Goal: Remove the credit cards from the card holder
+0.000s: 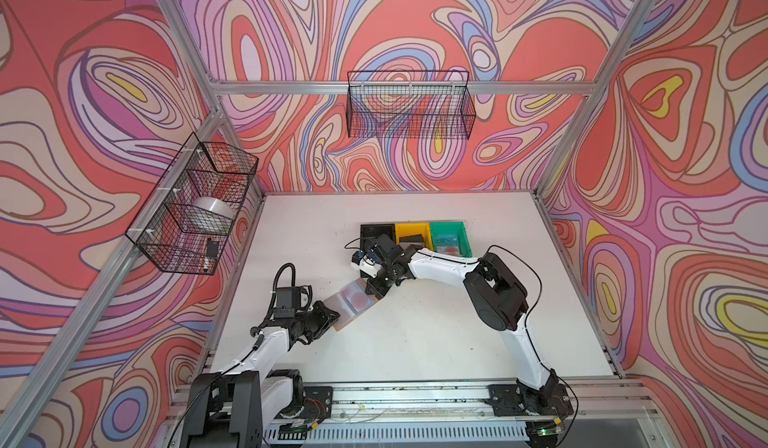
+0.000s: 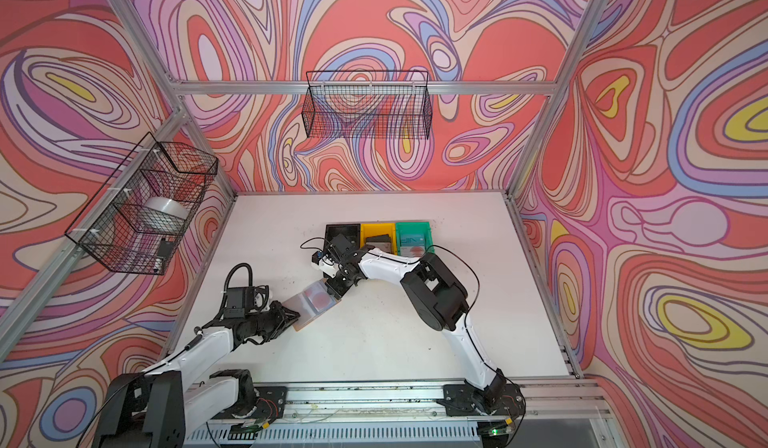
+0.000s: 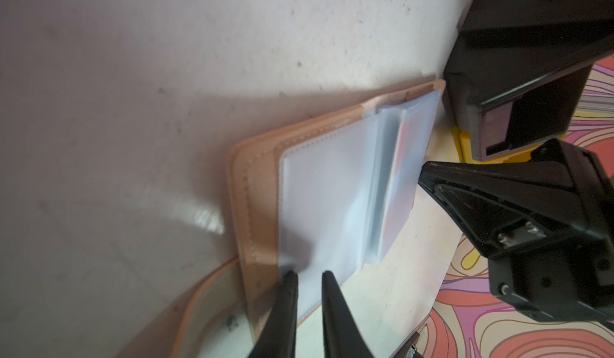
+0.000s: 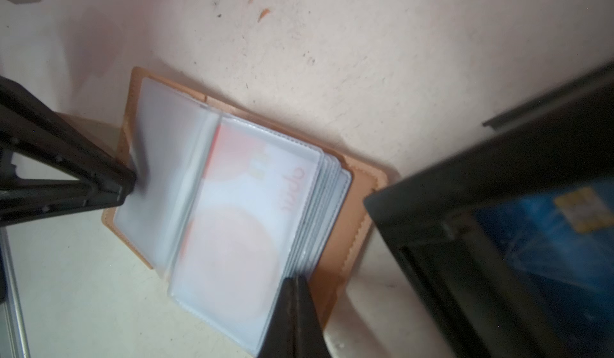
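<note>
- Top views both show the holder [image 1: 351, 304] [image 2: 311, 301] lying open on the bench [image 1: 415, 342], between the two grippers and its far corner almost touching the black bin.
- Left gripper [image 1: 334, 315] [image 2: 295, 316] sits at the holder's near-left edge. In the left wrist view, its jaws [image 3: 309, 275] stand a slit apart, tips against the empty clear page. I cannot tell whether they nip it or only press on it.
- Right gripper [image 1: 371, 295] [image 2: 332, 294] meets the holder's far-right edge. In the right wrist view, its jaws [image 4: 294, 281] are closed tight together at the rim of the sleeves [image 4: 329, 187]. What lies between them, if anything, I cannot tell.
- Red-circle card [image 4: 239, 226] sits inside the top sleeve on the holder's right half, its print blurred through the plastic. It also shows in both top views [image 1: 357, 298] [image 2: 320, 298].
- Black bin [image 1: 376, 230], yellow bin [image 1: 411, 232] and green bin [image 1: 442, 226] stand in a touching row behind the holder.
- Blue card [image 4: 548, 240] with a gold chip lies inside a black-walled bin [image 4: 432, 207], just beside the holder in the right wrist view.
</note>
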Robot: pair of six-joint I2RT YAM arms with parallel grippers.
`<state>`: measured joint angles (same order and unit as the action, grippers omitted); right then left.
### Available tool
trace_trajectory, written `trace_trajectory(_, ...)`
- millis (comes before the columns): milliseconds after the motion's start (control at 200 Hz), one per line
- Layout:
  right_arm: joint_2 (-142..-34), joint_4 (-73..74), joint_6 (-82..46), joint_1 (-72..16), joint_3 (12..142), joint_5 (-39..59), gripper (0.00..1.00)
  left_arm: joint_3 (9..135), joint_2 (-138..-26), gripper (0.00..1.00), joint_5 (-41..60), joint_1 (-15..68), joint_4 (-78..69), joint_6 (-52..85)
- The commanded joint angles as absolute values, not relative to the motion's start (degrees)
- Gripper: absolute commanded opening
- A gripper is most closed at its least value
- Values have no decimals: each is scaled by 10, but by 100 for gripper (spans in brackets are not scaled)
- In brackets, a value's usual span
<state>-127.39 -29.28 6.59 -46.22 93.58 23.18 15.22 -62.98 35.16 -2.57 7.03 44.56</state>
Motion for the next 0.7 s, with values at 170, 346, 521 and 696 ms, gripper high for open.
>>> trace_trajectory(170, -1260, -284, 47, -467, 922, 267, 0, 127, -642, 19, 286, -24, 106, 439)
trace_trajectory(346, -1265, -284, 43, -470, 926, 273, 0, 127, -642, 19, 286, -24, 106, 439)
trace_trajectory(521, -1267, -288, 47, -470, 930, 274, 0, 126, -642, 19, 286, -24, 105, 438)
trace_trajectory(696, -1272, -294, 46, -470, 936, 273, 0, 127, -643, 19, 286, -24, 104, 438)
